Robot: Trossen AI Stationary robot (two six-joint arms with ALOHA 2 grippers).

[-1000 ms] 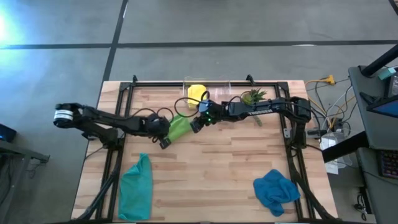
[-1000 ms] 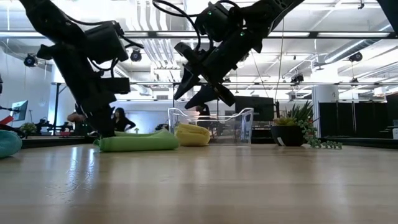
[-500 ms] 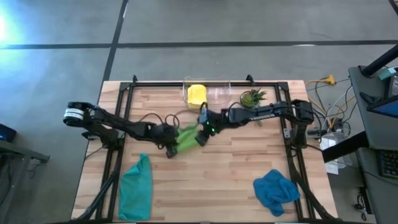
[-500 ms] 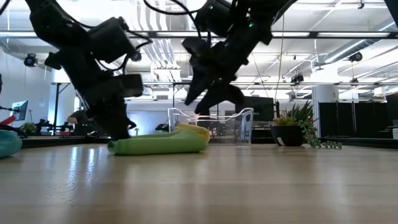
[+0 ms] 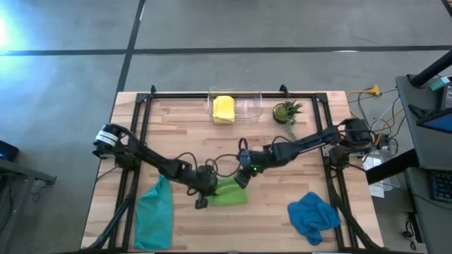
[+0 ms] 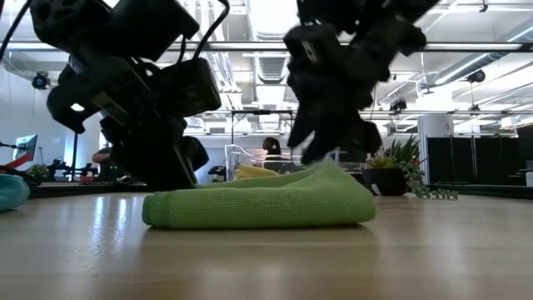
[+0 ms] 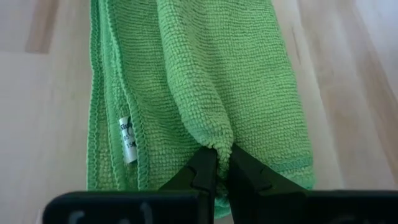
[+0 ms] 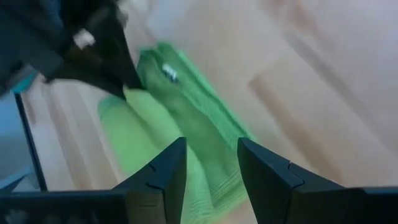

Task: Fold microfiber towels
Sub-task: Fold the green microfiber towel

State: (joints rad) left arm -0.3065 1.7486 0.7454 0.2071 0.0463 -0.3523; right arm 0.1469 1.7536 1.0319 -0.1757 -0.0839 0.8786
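The folded lime green towel [image 5: 229, 192] lies flat on the wooden bench [image 5: 282, 226] near its middle front, and the left end effector [image 7: 219, 167] is pressed together, pinching a fold at one end of it. The right end effector [image 8: 211, 163] hovers just above the towel's other end with its fingers [image 8: 165, 168] spread apart and nothing between them. The teal towel [image 5: 155, 212] and blue towel [image 5: 312, 215] lie crumpled near the front corners, and the yellow towel [image 5: 224, 109] sits in a clear bin [image 5: 248, 106] at the back.

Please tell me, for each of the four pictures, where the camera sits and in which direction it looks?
High: overhead, straight down; both arms, lime green towel.
Low: at table-top height, looking level; both arms above the towel.
Left wrist: on that arm; left gripper pinches the towel.
Right wrist: on that arm; right gripper open over the towel.
All four share the towel.
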